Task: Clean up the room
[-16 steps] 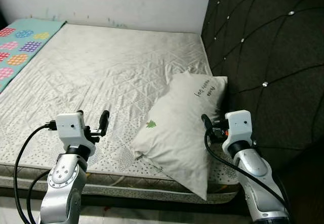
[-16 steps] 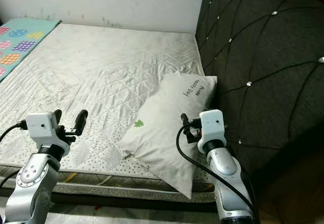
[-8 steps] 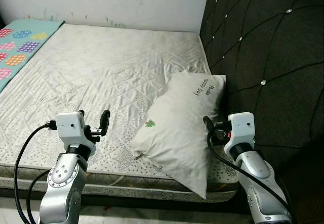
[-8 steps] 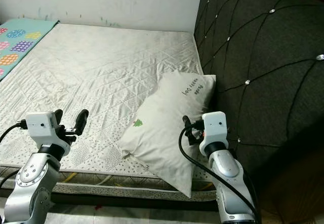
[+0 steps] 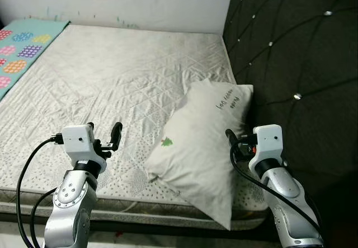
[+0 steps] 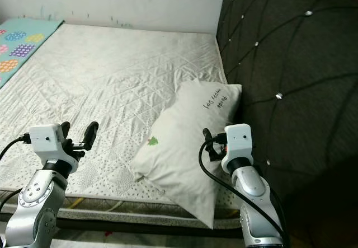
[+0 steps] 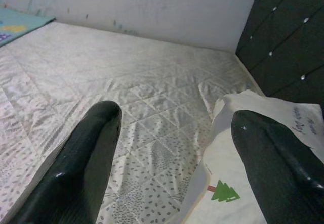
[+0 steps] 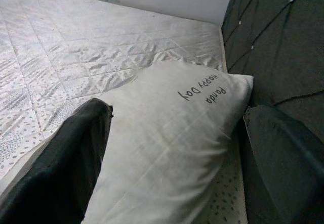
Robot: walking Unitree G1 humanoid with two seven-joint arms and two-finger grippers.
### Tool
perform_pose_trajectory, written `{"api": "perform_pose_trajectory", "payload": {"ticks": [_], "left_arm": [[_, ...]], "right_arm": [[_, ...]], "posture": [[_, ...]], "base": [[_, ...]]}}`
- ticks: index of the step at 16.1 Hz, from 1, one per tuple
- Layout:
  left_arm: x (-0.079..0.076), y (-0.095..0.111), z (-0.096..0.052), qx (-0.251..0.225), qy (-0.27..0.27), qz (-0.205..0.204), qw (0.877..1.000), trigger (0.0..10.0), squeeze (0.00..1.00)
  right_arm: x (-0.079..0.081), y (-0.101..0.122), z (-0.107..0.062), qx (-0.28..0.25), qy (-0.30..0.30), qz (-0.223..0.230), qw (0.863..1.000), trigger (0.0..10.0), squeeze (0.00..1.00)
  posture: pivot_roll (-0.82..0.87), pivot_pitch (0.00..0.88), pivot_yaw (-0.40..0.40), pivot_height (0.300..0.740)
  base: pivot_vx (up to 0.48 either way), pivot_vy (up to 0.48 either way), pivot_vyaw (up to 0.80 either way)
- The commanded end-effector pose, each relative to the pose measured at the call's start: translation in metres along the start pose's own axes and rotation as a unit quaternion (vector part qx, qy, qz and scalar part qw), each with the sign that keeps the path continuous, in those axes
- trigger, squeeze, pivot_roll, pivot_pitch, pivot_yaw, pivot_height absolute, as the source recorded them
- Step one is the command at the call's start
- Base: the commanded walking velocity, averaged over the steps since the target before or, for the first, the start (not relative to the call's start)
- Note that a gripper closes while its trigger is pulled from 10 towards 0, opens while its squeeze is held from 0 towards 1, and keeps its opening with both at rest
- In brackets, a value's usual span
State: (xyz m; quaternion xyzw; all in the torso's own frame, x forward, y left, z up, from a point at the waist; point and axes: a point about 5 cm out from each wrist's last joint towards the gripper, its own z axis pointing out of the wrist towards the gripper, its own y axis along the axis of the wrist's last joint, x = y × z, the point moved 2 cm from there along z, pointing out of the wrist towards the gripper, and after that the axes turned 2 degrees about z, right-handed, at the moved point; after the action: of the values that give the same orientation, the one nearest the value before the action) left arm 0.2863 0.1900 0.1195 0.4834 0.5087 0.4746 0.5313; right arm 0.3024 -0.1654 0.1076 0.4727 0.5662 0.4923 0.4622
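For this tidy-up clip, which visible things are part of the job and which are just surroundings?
Part of the job:
- white pillow, hanging over the mattress edge
- right tool, open above the pillow
- left tool, open above the mattress

Surroundings:
- quilted mattress
- dark tufted headboard
- patterned teal mat

Soft cloth on the bed, hard shiny parts on the robot

The mattress (image 5: pixel 112 74) has a silky stitched cloth cover with a soft shine. The pillow (image 5: pixel 201 147) is smooth, dull white cloth. The headboard (image 5: pixel 296 52) is dark padded cloth with shiny studs. The gripper fingers (image 7: pixel 76 168) are smooth black plastic, a bit glossy.
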Motion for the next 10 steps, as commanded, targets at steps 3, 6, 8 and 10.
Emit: {"api": "perform_pose_trajectory", "payload": {"ticks": [3, 6, 8, 10], "left_arm": [[-0.0018, 0.0026, 0.001, 0.0, -0.006, 0.002, 1.0, 10.0, 0.0], [-0.0019, 0.0031, 0.0015, -0.001, -0.007, 0.003, 1.0, 10.0, 0.0], [-0.002, 0.0027, 0.0018, 0.001, -0.008, 0.001, 1.0, 10.0, 0.0], [-0.0024, 0.0027, 0.002, 0.0, -0.01, 0.002, 1.0, 10.0, 0.0]], "right_arm": [[-0.0028, 0.0046, 0.0007, -0.005, -0.005, 0.009, 1.0, 10.0, 0.0], [-0.0025, 0.0048, 0.0012, -0.006, -0.004, 0.004, 1.0, 10.0, 0.0], [-0.0025, 0.0048, 0.0013, -0.006, -0.004, 0.005, 1.0, 10.0, 0.0], [-0.0028, 0.0045, 0.0013, -0.005, -0.005, 0.005, 1.0, 10.0, 0.0]], "posture": [[-0.08, 0.065, -0.029, 0.74], [-0.08, 0.065, -0.028, 0.74], [-0.08, 0.065, -0.028, 0.74], [-0.08, 0.065, -0.028, 0.74]], "base": [[0.261, 0.0, 0.0], [0.0, 0.0, 0.0], [0.0, 0.0, 0.0], [0.0, 0.0, 0.0]]}}
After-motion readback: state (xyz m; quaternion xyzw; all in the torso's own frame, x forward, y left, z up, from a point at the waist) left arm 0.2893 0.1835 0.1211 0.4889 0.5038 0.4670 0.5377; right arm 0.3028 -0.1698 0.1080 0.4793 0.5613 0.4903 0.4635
